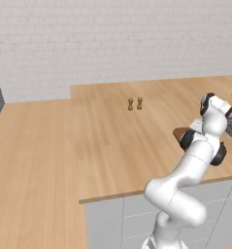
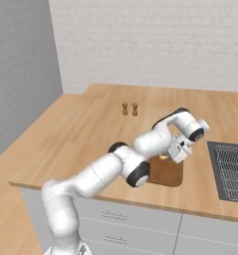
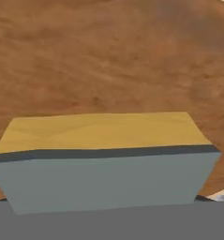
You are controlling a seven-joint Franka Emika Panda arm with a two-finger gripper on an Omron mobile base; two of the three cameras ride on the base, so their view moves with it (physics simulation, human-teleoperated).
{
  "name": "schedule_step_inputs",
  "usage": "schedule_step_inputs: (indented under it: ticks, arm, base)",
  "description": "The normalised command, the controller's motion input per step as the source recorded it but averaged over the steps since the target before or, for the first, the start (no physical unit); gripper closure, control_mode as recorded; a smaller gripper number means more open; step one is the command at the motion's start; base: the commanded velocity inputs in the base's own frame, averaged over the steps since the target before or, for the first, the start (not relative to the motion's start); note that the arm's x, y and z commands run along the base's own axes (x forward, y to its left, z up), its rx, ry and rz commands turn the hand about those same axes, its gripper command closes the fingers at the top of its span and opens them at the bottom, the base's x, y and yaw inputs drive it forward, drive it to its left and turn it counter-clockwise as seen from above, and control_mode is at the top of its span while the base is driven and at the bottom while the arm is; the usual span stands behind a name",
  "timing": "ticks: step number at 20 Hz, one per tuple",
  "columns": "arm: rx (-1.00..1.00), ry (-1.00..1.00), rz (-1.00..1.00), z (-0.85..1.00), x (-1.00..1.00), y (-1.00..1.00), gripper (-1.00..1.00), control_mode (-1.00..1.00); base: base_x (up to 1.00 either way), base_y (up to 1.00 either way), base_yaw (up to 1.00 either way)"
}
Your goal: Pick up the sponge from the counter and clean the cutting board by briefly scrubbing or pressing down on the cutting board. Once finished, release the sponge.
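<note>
No text, label, brand, number or sign can be read on anything in these pictures
</note>
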Motion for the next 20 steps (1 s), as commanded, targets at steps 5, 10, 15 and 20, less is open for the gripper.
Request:
schedule_step_inputs:
  ticks: [5,10,15,20]
  arm:
    - [-0.01,0.03,-0.09,-0.47,-1.00,1.00,1.00,-1.00]
    - [-0.02,0.00,-0.10,-0.54,-0.98,1.00,1.00,-1.00]
    - [-0.08,-0.04,-0.05,-0.66,-0.29,1.00,1.00,-1.00]
    - [-0.08,-0.13,0.00,-0.58,0.00,1.00,1.00,-1.00]
  base:
    - [0.00,0.00,0.00]
    - [0.00,0.00,0.00]
    - [0.00,0.00,0.00]
    - [0.00,0.00,0.00]
